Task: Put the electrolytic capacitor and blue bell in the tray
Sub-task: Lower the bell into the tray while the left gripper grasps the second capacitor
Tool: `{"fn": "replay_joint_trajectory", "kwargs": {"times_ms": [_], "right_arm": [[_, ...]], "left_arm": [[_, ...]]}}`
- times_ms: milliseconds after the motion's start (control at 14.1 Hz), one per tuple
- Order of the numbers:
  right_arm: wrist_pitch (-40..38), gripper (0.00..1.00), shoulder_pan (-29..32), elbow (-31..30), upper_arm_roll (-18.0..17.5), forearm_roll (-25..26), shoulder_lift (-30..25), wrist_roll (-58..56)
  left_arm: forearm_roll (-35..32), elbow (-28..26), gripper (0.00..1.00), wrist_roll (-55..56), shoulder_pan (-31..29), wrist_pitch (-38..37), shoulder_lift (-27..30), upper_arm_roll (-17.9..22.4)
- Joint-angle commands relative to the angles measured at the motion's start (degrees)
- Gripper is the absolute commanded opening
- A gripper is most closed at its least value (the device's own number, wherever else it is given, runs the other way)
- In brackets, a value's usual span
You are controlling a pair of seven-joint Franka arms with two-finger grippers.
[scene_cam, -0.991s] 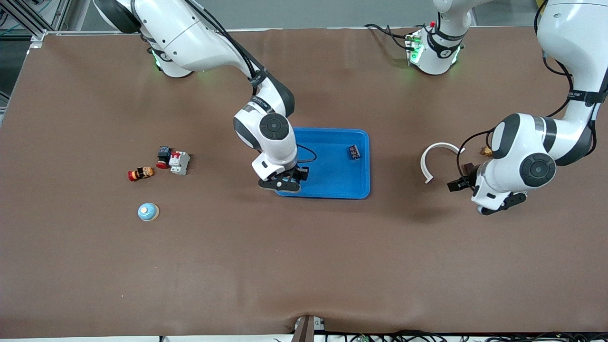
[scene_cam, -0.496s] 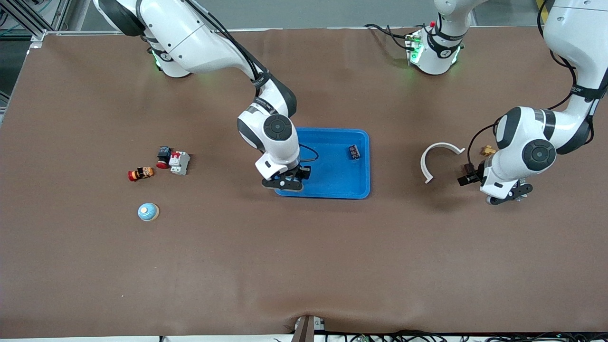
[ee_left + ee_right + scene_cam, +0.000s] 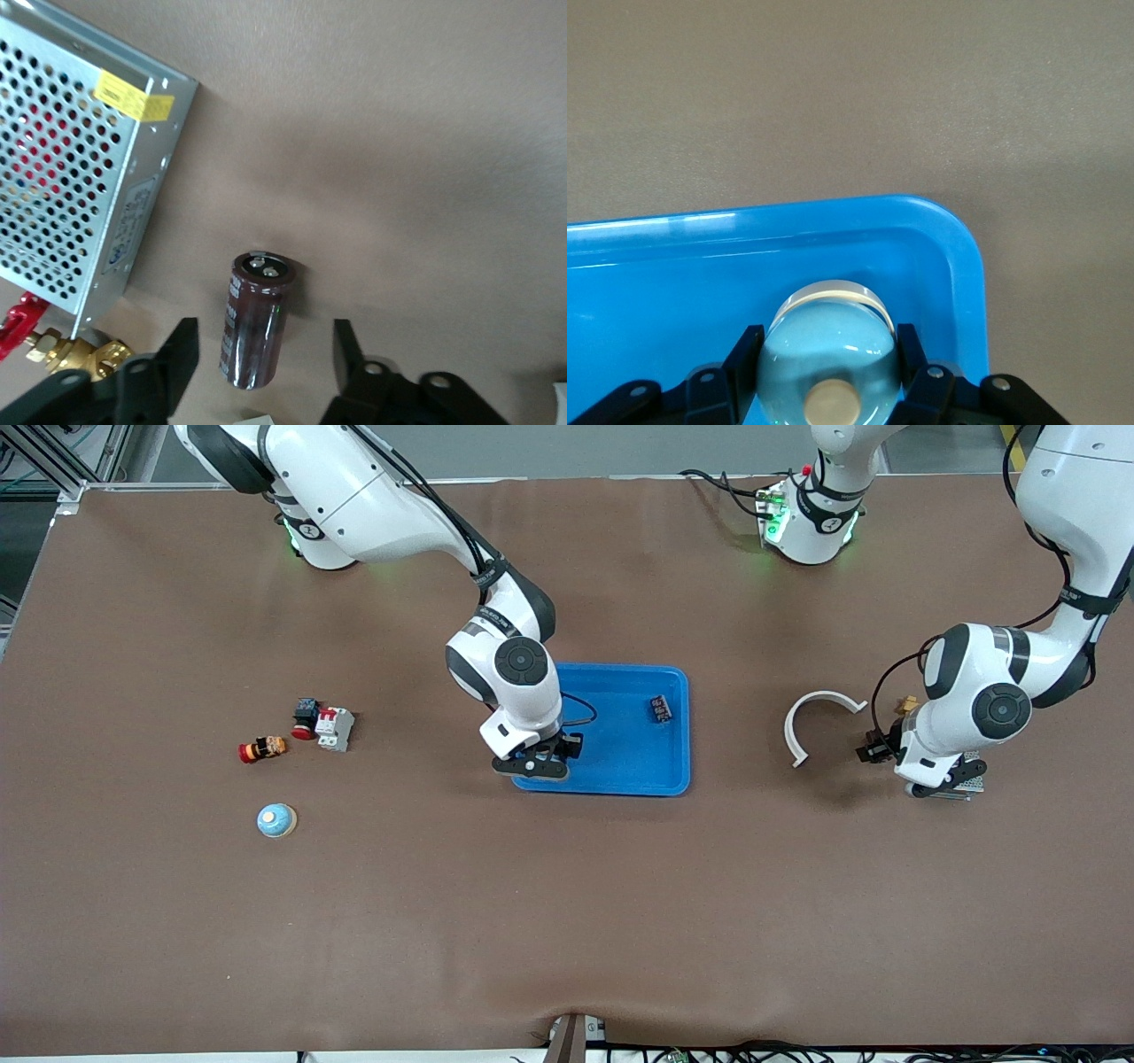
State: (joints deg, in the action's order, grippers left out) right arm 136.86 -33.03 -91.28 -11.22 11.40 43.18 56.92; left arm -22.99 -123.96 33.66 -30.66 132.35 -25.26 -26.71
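We are holding the blue bell point(image 3: 829, 350) in the right tool point(image 3: 829, 363) low over the tray point(image 3: 620, 766) corner, while the left tool point(image 3: 266, 367), fingers half-wide, is straddling the capacitor point(image 3: 255, 320) lying on the table point(image 3: 567, 912), its long axis running between the fingers, beside the perforated metal box point(image 3: 80, 168).

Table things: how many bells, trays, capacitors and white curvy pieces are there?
Blue bells: 2, the held bell in the right gripper over the tray, and the loose bell toward the right arm's end of the table
Tray: 1
Capacitors: 2, one between the open fingers of the left gripper, and one in the tray
White curved piece: 1
Total: 6
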Motion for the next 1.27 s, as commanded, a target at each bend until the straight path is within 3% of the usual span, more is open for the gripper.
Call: {"fn": "replay_joint_trajectory", "kwargs": {"times_ms": [0,71,142,212,354,425,708,850,1204], "right_arm": [[0.78,0.78,-0.89,0.58,0.5,1.87,0.76,1.79],[0.78,0.81,-0.89,0.58,0.5,1.87,0.76,1.79],[0.78,0.91,-0.89,0.58,0.5,1.87,0.76,1.79],[0.78,0.95,-0.98,0.58,0.5,1.87,0.76,1.79],[0.69,1.0,-0.98,0.58,0.5,1.87,0.76,1.79],[0.69,1.0,-0.98,0.58,0.5,1.87,0.76,1.79],[-0.18,1.0,-0.9,0.75,0.33,1.7,0.15,1.61],[-0.63,1.0,-0.81,0.58,0.06,1.61,-0.9,1.26],[-11.41,1.0,-0.81,0.58,-0.81,1.17,-7.22,0.82]], "left_arm": [[-2.14,-0.58,0.64,0.17,-1.24,1.16,-0.76,-0.54],[-2.14,-0.58,0.62,0.17,-1.24,1.07,-1.02,-0.45],[-2.23,-0.49,0.58,0.26,-1.24,1.07,-1.46,-0.45],[-2.93,-0.4,0.48,0.26,-1.24,1.07,-1.46,-0.45],[-3.55,-0.4,0.11,0.44,-1.24,0.89,-1.46,-0.36],[-3.55,-0.31,0.0,0.44,-1.15,0.81,-1.46,-0.36],[-3.55,0.91,0.0,0.88,-0.72,0.54,-0.06,-1.67],[-3.55,2.31,0.0,1.32,-0.63,-0.59,1.08,-4.83],[-2.94,11.18,0.0,2.89,1.29,-8.75,0.91,-11.52]]}}
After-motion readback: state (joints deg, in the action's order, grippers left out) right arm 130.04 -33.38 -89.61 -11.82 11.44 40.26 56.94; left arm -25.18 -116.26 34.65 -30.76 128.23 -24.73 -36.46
